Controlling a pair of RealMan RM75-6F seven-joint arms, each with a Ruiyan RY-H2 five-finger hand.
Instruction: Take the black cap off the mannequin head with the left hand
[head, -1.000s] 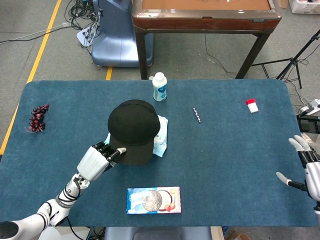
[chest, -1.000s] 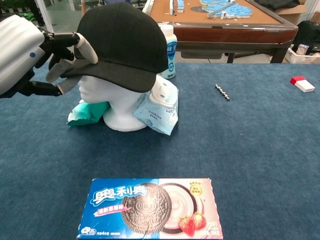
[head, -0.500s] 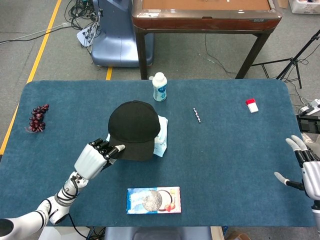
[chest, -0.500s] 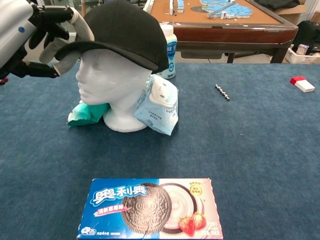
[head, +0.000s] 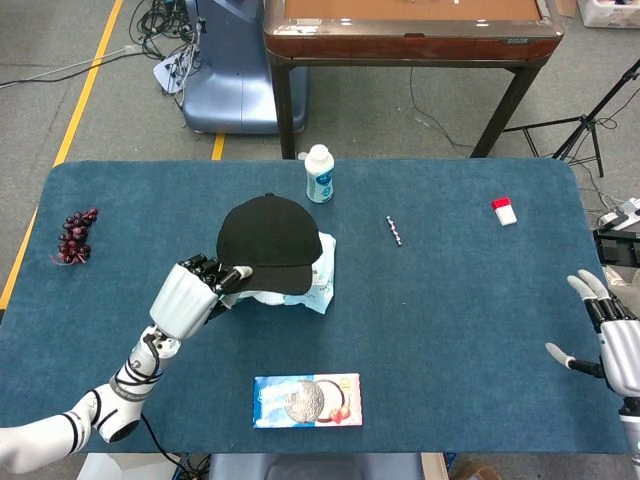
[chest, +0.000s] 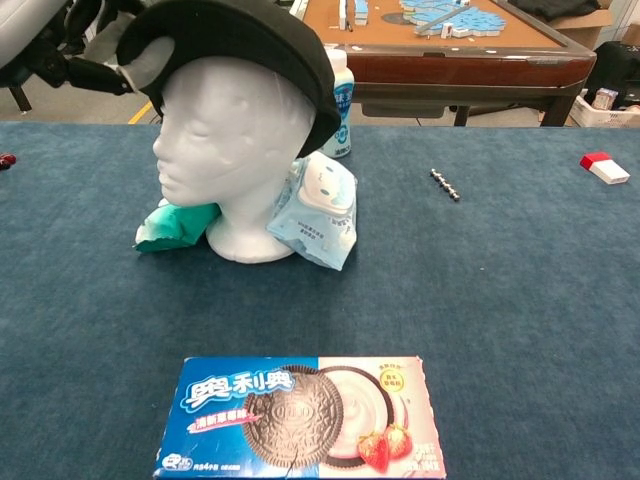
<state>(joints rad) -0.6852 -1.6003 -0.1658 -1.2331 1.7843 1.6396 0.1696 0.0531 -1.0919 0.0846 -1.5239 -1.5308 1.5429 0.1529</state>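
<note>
Two hands show, and only one is working. At about nine o'clock on the blue table (head: 480, 300) lies a bunch of dark grapes (head: 75, 236), well apart from everything else. Next comes the left hand (head: 190, 298), its fingers (head: 232, 277) pinched on the brim of the black cap (head: 268, 243), with the thumb under the brim in the chest view. The cap sits just left of centre, tipped up at the front so the face and forehead of the white mannequin head (chest: 232, 135) are bare, while the back of the cap hangs on the crown. By my judgement the cap is light and soft in the crown but stiff in the brim, so the brim is the sensible place to hold; it should come away easily, though a sideways pull might tip the foam head. Against the head rest a teal packet (chest: 172, 223) and a pale blue packet (chest: 318, 212). At six o'clock lies a box of cookies (head: 307, 400); at twelve o'clock stands a white bottle (head: 319, 174). Further right are a small beaded thing (head: 394, 230) and a red-and-white block (head: 504, 210). At three o'clock, the right hand (head: 603, 335) hangs with its fingers spread, holding nothing.
</note>
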